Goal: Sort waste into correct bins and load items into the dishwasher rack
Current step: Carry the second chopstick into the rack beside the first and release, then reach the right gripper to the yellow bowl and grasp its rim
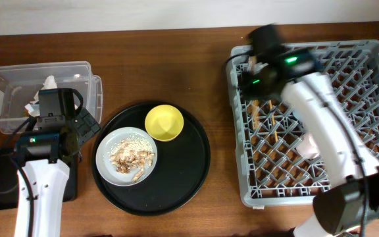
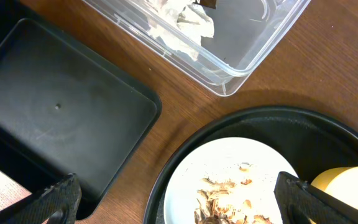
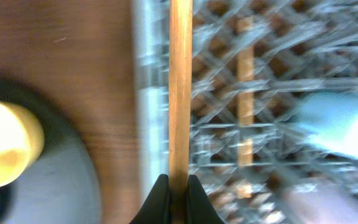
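Note:
My right gripper (image 3: 179, 180) is shut on a wooden chopstick (image 3: 180, 81) that stands over the left rim of the grey dishwasher rack (image 1: 374, 59). A second chopstick (image 3: 245, 93) lies in the rack, near a light-blue cup (image 3: 344, 124). The pink cup (image 1: 308, 146) is in the rack too. My left gripper (image 2: 185, 202) hangs wide open to the left of the plate (image 2: 229, 165) of food scraps (image 2: 219, 202). White napkins (image 2: 188, 22) lie in the clear tub (image 2: 247, 59). Beside it lies the black tray (image 2: 61, 118). The yellow bowl (image 1: 164, 122) sits next to the plate.
Plate and bowl rest on a large round black tray (image 1: 196, 171) mid-table. My right arm (image 1: 321, 125) crosses above the rack's middle. Bare wood (image 1: 219, 99) separates the round tray from the rack.

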